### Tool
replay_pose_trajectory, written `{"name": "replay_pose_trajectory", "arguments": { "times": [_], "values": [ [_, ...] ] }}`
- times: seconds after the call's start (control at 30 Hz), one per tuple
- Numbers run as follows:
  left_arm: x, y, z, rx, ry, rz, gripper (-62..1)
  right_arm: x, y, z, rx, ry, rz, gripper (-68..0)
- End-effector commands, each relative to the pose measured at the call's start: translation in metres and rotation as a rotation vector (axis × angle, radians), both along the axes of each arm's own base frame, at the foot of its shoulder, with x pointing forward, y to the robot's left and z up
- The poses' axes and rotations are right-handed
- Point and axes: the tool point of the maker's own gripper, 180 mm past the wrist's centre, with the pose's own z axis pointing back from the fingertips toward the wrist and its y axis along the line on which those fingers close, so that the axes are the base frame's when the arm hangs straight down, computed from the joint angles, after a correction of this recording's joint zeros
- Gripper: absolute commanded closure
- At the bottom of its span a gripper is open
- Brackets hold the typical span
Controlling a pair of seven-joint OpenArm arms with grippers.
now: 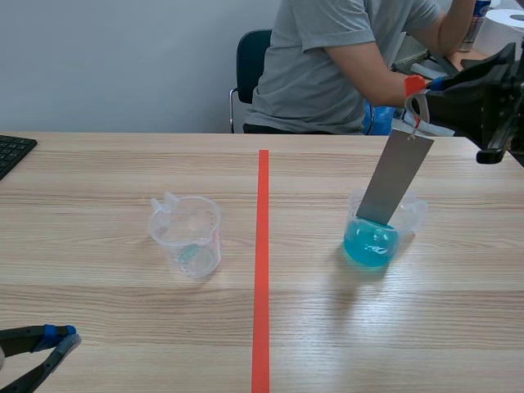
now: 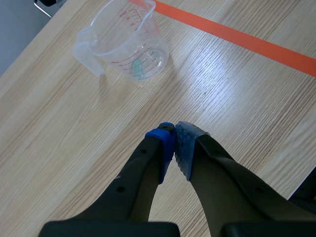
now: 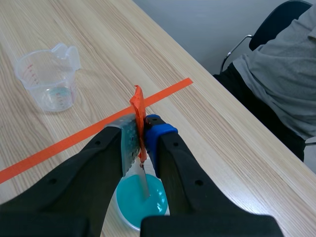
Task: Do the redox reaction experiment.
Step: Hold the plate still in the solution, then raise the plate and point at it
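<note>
**Right claw hangs a metal strip in the blue cup; left claw rests shut**

The right arm comes in high from the right side, raised well above the desk (image 1: 123, 164). Its right claw (image 1: 419, 88) is clamped on an orange tab (image 3: 138, 106) fixed at the top of a grey metal strip (image 1: 395, 178). The strip hangs down from the tab, tilted. Its lower end sits inside a clear cup (image 1: 372, 242) of blue liquid, which stands to the right of the orange tape line (image 1: 262, 262).

The left arm lies low at the near left corner of the desk. The left claw (image 2: 174, 133) has its two fingers pressed together with nothing between them, pointing out over the bare wood.

A clear measuring cup (image 1: 187, 235) with red markings stands upright to the left of the tape line, ahead of the left claw and well apart from it. It shows only a faint teal trace at the bottom.

A person (image 1: 344, 57) in a grey shirt sits across the desk, and a keyboard (image 1: 12, 151) shows at the far left edge.
</note>
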Motion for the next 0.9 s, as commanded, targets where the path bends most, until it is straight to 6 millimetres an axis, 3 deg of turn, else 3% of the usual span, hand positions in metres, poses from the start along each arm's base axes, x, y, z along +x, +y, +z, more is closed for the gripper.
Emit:
{"name": "replay_pose_trajectory", "arguments": {
  "times": [0.0, 0.5, 0.87],
  "values": [
    [0.001, -0.004, 0.003, -0.015, -0.012, -0.001, -3.2, 0.004, -0.005, 0.025, 0.013, -0.055, 0.002, -0.6],
    [0.001, -0.004, 0.003, -0.015, -0.013, -0.001, -3.2, -0.003, -0.01, 0.078, 0.025, -0.116, 0.03, -0.6],
    [0.001, -0.004, 0.003, -0.015, -0.013, -0.001, -3.2, -0.005, -0.011, 0.09, 0.028, -0.128, 0.039, -0.6]
  ]
}}
